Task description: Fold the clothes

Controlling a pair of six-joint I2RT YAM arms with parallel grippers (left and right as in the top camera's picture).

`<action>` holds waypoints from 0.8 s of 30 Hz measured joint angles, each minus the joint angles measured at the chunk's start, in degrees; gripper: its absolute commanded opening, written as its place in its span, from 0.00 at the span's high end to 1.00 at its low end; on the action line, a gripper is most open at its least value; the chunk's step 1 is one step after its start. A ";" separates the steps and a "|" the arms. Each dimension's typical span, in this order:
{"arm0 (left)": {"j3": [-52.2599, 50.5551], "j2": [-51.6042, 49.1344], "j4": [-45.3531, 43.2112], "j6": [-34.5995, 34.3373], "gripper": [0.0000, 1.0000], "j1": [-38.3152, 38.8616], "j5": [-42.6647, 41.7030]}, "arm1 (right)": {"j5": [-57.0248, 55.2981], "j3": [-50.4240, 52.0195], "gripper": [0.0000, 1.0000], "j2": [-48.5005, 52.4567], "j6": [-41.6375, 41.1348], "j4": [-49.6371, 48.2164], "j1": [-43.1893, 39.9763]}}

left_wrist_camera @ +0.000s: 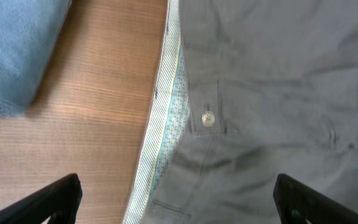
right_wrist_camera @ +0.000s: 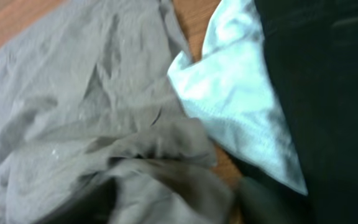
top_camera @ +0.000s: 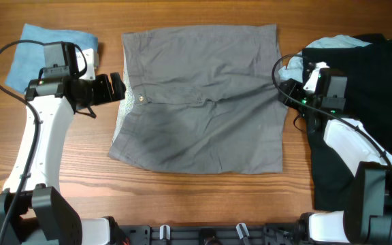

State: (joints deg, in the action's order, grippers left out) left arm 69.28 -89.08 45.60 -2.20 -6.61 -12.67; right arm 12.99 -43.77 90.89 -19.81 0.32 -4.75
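Grey-khaki shorts (top_camera: 203, 102) lie spread flat mid-table, waistband to the left, with the button (left_wrist_camera: 208, 118) showing. My left gripper (top_camera: 119, 88) is open and empty, its fingers straddling the waistband edge (left_wrist_camera: 179, 199) well above it. My right gripper (top_camera: 284, 87) is at the shorts' right hem. In the blurred right wrist view a bunched fold of grey cloth (right_wrist_camera: 73, 93) fills the gap between its fingers (right_wrist_camera: 173, 202), but it is partly open and opening.
A folded bright blue garment (top_camera: 53, 44) lies at the back left and also shows in the left wrist view (left_wrist_camera: 11, 50). A black garment (top_camera: 386, 68) with a pale blue one (top_camera: 332, 42) covers the right side, both close to the right gripper (right_wrist_camera: 328, 93) (right_wrist_camera: 235, 106).
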 measured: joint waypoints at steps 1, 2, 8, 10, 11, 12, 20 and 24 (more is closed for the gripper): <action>0.00 0.00 1.77 0.00 0.05 -0.22 0.00 | 0.68 0.00 0.11 -0.20 0.48 1.40 0.00; 0.00 0.00 4.74 0.00 0.09 -0.61 0.02 | 1.27 0.04 0.09 -1.07 0.63 4.42 0.00; -6.71 0.07 12.46 -2.40 0.40 -3.56 0.33 | 4.17 0.04 0.25 -13.81 0.63 25.40 0.00; -11.34 0.04 10.08 -6.10 0.41 -5.07 0.68 | 5.11 0.02 0.28 -16.41 -0.48 32.72 0.00; -13.99 0.04 8.20 -8.26 0.41 -5.88 0.72 | 5.42 -0.04 0.27 -16.98 -1.64 36.44 0.00; -16.46 0.04 6.49 -9.94 0.41 -6.43 0.83 | 5.64 0.04 0.27 -16.98 -2.73 39.32 0.00; -27.32 0.00 -5.64 -17.44 0.96 -6.88 0.68 | 6.01 4.87 0.14 -16.96 -10.38 44.09 0.00; -27.56 0.00 -6.91 -17.46 0.96 -6.97 0.61 | 3.21 13.18 0.21 -16.87 -18.32 41.22 0.00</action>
State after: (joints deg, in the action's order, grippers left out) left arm 41.71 -89.08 38.70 -19.66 -13.58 -12.05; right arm 16.21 -30.59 74.02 -38.13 41.54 -4.75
